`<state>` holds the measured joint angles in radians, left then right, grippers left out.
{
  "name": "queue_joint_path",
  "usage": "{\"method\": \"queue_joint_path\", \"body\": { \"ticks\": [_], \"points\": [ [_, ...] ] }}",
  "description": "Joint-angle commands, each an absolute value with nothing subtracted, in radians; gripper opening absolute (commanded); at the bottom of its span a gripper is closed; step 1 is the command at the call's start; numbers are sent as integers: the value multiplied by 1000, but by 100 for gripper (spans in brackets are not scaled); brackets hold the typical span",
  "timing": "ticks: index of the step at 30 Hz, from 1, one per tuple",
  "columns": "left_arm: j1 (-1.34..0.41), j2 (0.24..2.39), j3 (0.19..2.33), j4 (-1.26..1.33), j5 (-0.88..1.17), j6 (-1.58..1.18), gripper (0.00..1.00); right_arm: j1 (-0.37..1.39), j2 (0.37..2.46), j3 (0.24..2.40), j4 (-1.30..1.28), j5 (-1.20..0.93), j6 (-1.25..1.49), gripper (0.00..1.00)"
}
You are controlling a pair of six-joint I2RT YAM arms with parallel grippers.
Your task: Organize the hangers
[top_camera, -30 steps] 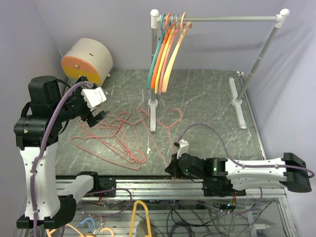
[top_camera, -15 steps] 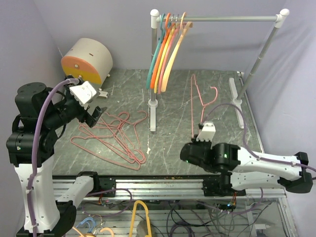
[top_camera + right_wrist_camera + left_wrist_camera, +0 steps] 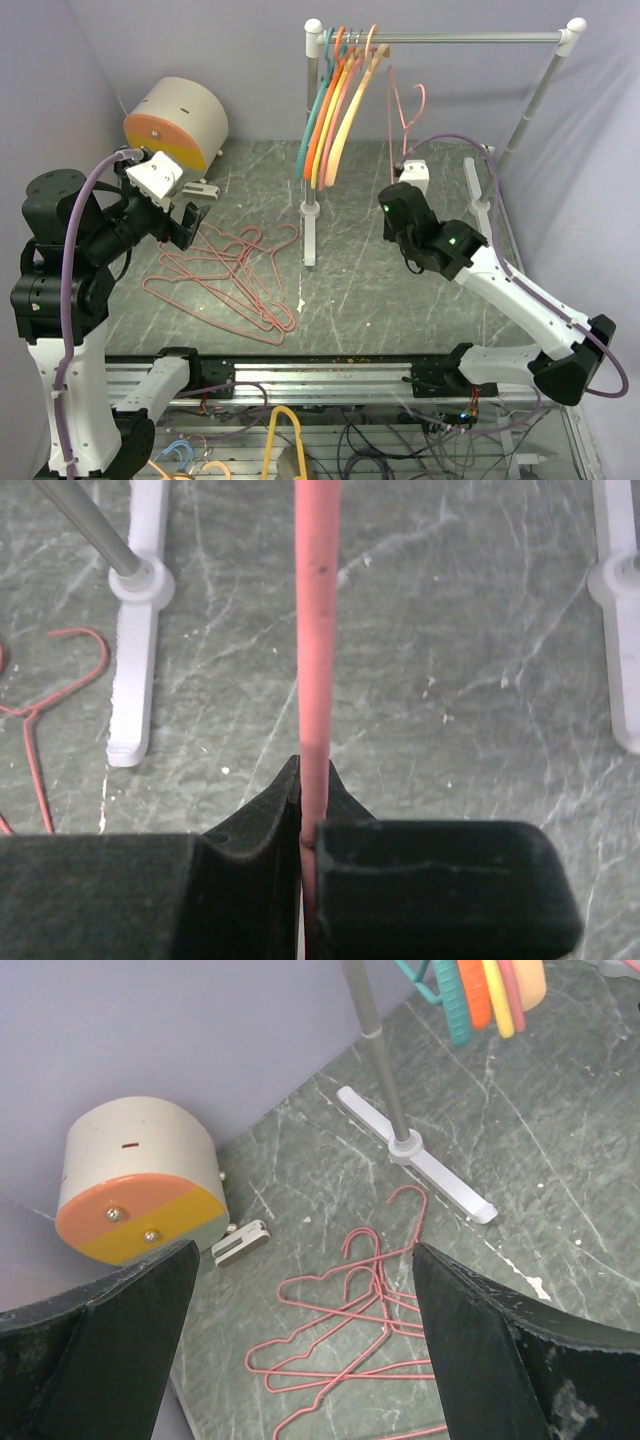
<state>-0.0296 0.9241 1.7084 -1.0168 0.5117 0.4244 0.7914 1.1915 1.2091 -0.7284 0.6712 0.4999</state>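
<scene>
The right hand (image 3: 394,192) is up over the far middle of the surface (image 3: 400,290), pressed together on a single pink wire hanger (image 3: 390,120). In the right wrist view the two black fingers (image 3: 440,880) close flat against the wire (image 3: 318,630), which runs straight away from them. From above, this hanger stands roughly upright from the hand, its hook below the silver rail (image 3: 470,38) and just right of the plastic hangers (image 3: 335,110). Whether it touches the rail cannot be told.

Those plastic hangers, in teal, orange, pink, yellow and peach, hang bunched together at the left end of the rail, beside the white corner joint (image 3: 313,27).

The left hand (image 3: 190,225) is spread wide and holds nothing, hovering over the left side of the surface. Its wrist view shows both dark fingers (image 3: 100,1360) far apart at the frame's lower corners, with the pile of pink wire hangers (image 3: 340,1330) lying flat on the surface between them. From above, that pile (image 3: 230,275) lies tangled and overlapping, left of the rack's left white foot (image 3: 309,235) and just right of the left hand.

A beige drum with an orange face (image 3: 175,125) sits on its side at the far left corner, with a small white clip (image 3: 240,1242) beside it.
</scene>
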Motion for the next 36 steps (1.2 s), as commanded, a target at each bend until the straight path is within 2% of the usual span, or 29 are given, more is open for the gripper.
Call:
{"method": "queue_joint_path", "body": {
  "ticks": [1,12,22,36],
  "points": [
    [-29,917,1700,-988,446,390,100,770,1251,1323,-675,629,345,0],
    [-29,911,1670,-981,434,389,100,632,1398,1573,-702,549,232,0],
    [-29,908,1658,-980,430,393,100,538,1486,1694,-731,496,213,0],
    [-29,905,1623,-965,424,389,100,535,1362,1620,-780,341,256,0]
  ]
}}
